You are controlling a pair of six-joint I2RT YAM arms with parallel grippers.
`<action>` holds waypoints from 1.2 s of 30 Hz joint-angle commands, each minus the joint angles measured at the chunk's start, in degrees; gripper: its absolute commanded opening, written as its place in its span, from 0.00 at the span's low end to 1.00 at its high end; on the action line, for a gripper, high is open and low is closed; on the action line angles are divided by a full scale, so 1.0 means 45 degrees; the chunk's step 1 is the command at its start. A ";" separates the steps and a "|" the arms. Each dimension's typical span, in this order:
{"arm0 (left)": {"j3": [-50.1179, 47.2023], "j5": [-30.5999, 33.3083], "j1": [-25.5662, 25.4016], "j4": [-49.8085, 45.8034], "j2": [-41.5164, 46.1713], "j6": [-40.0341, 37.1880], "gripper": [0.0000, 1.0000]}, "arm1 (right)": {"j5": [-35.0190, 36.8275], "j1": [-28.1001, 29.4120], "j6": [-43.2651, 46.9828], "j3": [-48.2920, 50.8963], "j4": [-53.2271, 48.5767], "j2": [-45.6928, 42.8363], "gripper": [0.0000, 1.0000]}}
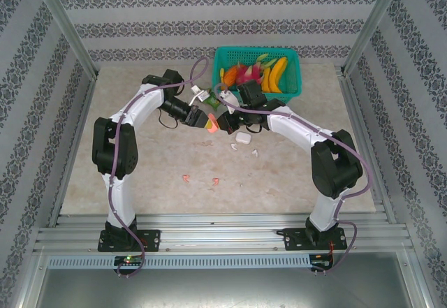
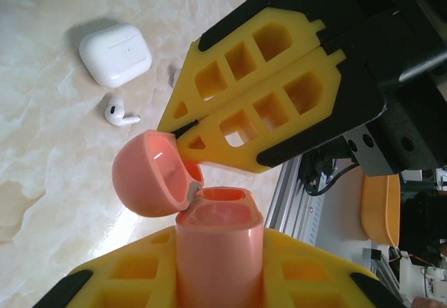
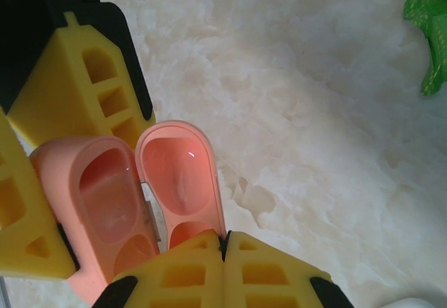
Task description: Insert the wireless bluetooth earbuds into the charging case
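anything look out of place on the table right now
Nothing looks damaged, but buds lie scattered: two pink earbuds toward the near edge, two white earbuds beside the shut white case. The pink case in the left tool gapes open, seemingly empty.

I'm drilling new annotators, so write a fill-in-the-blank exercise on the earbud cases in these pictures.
1. The pink case, gripped by the left fingers, has its lid ____.
2. Unlike it, the white case on the table is ____.
3. The earbuds beside the white case are coloured ____.
Missing words: open; closed; white.
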State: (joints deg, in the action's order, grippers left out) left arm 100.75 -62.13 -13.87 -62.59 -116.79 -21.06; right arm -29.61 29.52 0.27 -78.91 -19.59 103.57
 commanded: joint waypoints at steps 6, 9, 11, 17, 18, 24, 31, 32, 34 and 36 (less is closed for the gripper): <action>-0.0434 -0.0302 -0.0058 0.0844 0.0156 0.0345 0.08 | -0.0084 -0.0237 -0.0584 0.0118 0.0309 -0.0464 0.26; -0.1342 -0.0221 0.0248 0.2398 0.0866 0.1414 0.01 | 0.0195 -0.0367 -0.1129 0.0613 0.0275 -0.1222 0.36; -0.2084 -0.0162 0.0573 0.3830 0.1511 0.2376 0.00 | 0.0285 -0.0333 -0.1623 0.0964 0.0205 -0.1770 0.37; -0.4100 0.1332 0.1403 0.7605 0.3387 0.5281 0.00 | 0.1892 0.0764 -0.3764 0.2012 -0.0046 -0.2942 0.43; -0.4433 0.1657 0.1502 0.8099 0.3697 0.5691 0.00 | 0.2387 0.1121 -0.4159 0.2066 -0.0184 -0.2994 0.44; -0.5803 0.3381 0.1808 0.9786 0.5086 0.6797 0.00 | 0.4859 0.3434 -0.6837 0.1909 -0.0838 -0.2376 0.49; -0.7907 0.5320 0.2696 1.3089 0.6882 0.8595 0.00 | 0.7102 0.5663 -0.9464 0.0964 -0.1751 -0.0233 0.54; -0.8137 0.5576 0.2834 1.3517 0.7116 0.8844 0.00 | 0.7214 0.5908 -0.9705 0.0804 -0.1816 0.0067 0.54; -0.8532 0.6134 0.3092 1.4230 0.7502 0.9274 0.00 | 0.7440 0.6381 -1.0116 0.0338 -0.2019 0.0845 0.55; -0.8634 0.6527 0.3252 1.4457 0.7677 0.9472 0.00 | 0.7610 0.6738 -1.0349 -0.0215 -0.2305 0.1524 0.56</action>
State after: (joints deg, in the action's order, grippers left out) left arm 62.43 -37.47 -0.27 -6.33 -84.68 17.23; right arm 0.05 58.17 -41.30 -76.14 -26.94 107.70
